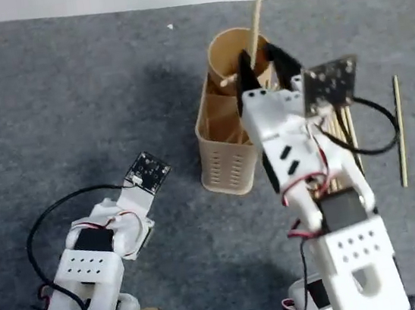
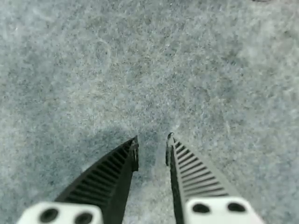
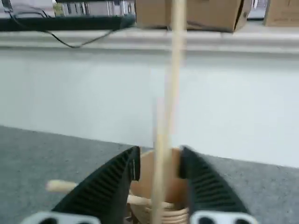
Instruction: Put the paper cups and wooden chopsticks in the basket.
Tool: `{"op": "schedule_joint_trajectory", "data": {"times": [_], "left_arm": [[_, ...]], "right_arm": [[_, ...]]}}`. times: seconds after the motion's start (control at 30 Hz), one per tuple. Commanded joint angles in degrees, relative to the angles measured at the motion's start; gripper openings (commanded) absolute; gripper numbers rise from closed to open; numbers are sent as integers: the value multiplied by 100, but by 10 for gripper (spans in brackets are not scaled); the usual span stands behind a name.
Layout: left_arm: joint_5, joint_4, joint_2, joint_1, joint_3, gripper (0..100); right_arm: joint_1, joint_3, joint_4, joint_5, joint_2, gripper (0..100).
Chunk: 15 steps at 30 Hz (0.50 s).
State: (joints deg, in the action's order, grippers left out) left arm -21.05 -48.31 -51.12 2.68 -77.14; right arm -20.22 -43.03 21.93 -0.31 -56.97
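A beige slotted basket (image 1: 228, 169) stands mid-table with a brown paper cup (image 1: 226, 51) in its far end. My right gripper (image 1: 263, 67) hangs over that cup, open. One wooden chopstick (image 1: 255, 7) stands nearly upright between its fingers with its lower end in the cup. In the right wrist view the chopstick (image 3: 162, 158) rises between the two fingers of the right gripper (image 3: 157, 163) with gaps on both sides, and the cup (image 3: 145, 179) lies just behind. Another stick (image 3: 60, 186) lies across inside. My left gripper (image 2: 152, 151) is slightly open over bare carpet.
A loose chopstick (image 1: 399, 130) lies on the grey carpet right of the right arm, and more sticks (image 1: 350, 130) lie partly under that arm beside the basket. The left arm (image 1: 101, 245) sits at the near left, well away from the basket.
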Motion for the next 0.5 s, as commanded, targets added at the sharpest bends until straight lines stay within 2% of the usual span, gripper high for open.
{"op": "schedule_joint_trajectory", "data": {"times": [0.0, 0.47], "left_arm": [[-44, 79, -40, 75, 31, 130], [-44, 79, -40, 75, 31, 130]], "right_arm": [[-57, 22, 259, -9, -602, 223], [-198, 4, 523, -9, -796, 223]]}}
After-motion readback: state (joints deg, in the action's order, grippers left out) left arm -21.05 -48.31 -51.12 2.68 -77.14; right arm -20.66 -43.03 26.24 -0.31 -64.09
